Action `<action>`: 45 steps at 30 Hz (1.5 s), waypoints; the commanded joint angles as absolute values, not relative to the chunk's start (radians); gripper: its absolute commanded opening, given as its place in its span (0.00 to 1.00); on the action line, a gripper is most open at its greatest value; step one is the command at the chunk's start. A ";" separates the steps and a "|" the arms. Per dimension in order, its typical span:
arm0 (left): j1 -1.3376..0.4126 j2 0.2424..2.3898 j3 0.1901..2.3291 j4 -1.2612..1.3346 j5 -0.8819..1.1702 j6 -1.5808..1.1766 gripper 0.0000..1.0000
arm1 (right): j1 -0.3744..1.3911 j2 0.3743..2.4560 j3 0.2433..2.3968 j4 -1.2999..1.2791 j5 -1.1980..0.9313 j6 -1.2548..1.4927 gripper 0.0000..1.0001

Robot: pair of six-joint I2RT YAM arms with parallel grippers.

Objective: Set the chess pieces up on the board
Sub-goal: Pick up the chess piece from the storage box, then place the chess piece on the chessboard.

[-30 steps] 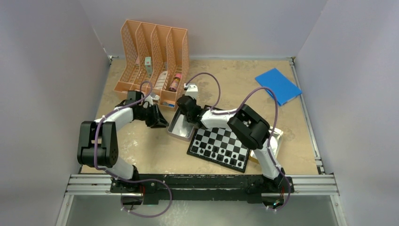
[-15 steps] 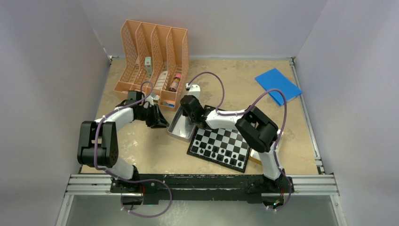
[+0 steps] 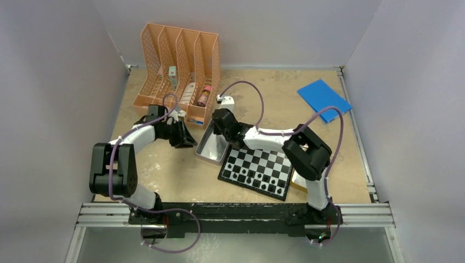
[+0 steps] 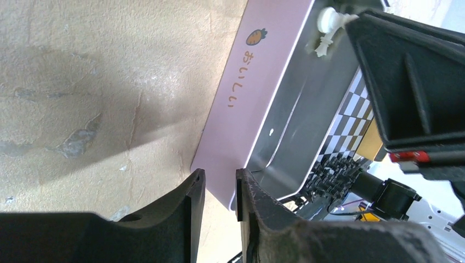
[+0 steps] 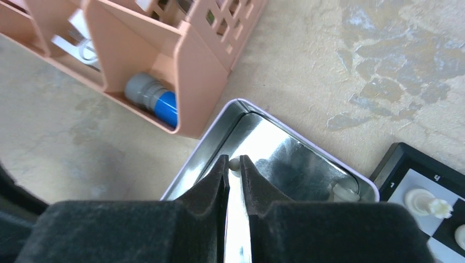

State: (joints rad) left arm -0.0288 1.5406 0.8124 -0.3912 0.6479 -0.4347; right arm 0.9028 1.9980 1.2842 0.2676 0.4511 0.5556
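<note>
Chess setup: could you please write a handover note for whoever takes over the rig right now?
Right claw: shut on a white piece over the tin.
Left claw: nearly shut at the tin's corner; grip unclear.
A second white piece lies in the tin.
Done: some pieces stand on the board.
Left: place the held piece, then fill the remaining squares.

tin (image 5: 290,159): bare metal inside, mirror-shiny; outside is smooth matt pink paint
table (image 5: 384,55): dull beige, kinda rough, worn blotchy patches
organizer (image 5: 192,60): peach plastic, matt
right gripper (image 5: 234,167): matt black, grainy-looking surface
white chess piece (image 5: 234,163): pale, smooth, looks like plastic
board (image 3: 257,167): smooth, faint sheen
</note>
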 commanded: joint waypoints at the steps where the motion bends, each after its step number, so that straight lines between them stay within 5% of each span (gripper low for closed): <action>1: -0.036 1.473 0.857 -0.372 0.647 -0.451 0.28 | 0.902 1.881 1.261 0.263 0.436 0.537 0.11; 23: -0.035 1.361 0.915 -0.390 0.666 -0.382 0.60 | 0.862 1.497 1.037 -0.080 0.640 0.735 0.12; 34: -0.035 1.303 0.836 -0.274 0.897 -0.400 0.68 | 0.779 1.345 0.879 -0.239 0.733 0.918 0.12; 45: -0.068 1.277 0.809 -0.254 0.911 -0.424 0.71 | 0.662 1.244 0.781 -0.338 0.786 1.024 0.13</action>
